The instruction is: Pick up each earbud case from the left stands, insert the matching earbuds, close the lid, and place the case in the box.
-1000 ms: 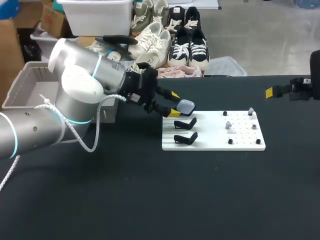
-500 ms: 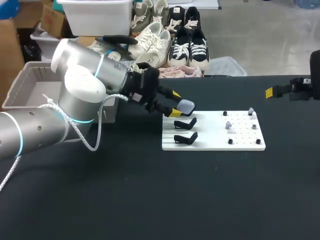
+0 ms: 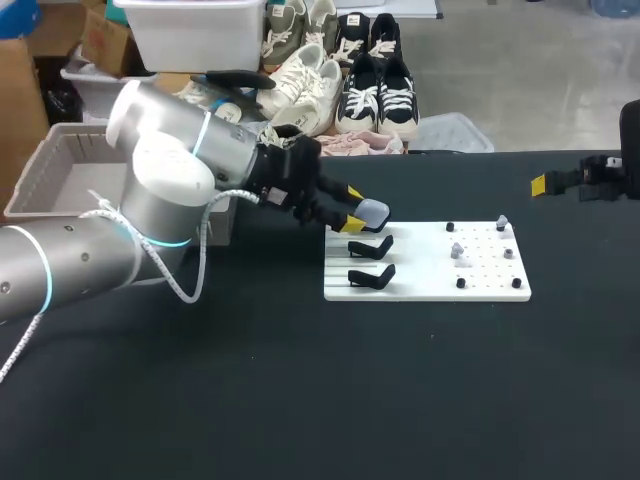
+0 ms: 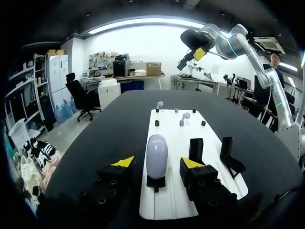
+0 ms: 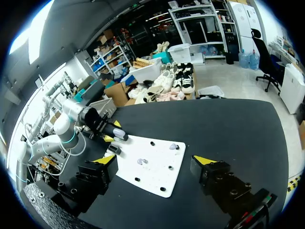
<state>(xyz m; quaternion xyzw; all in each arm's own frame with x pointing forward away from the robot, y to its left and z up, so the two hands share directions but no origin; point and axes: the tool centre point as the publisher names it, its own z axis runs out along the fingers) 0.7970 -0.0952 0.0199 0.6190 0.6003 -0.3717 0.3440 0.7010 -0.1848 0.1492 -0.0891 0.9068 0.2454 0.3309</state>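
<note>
Your left jaws are open but closing, one yellow tip on each side of the earbud case (image 4: 157,153), neither touching it. The case sits on its stand (image 4: 156,182), long axis across the closing line. Your right jaws, also spread, are well apart from it.

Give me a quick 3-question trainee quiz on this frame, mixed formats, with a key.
1. True or false: the left gripper is shut on the earbud case.
2. How many of the black stands on the white board are empty? A) one B) two C) three
3. Fill in: the right gripper holds ___.

Key:
1. False. Its fingers stand open on either side of the case, which sits on its stand.
2. B.
3. Nothing. It is open, off to the side of the board.
</note>
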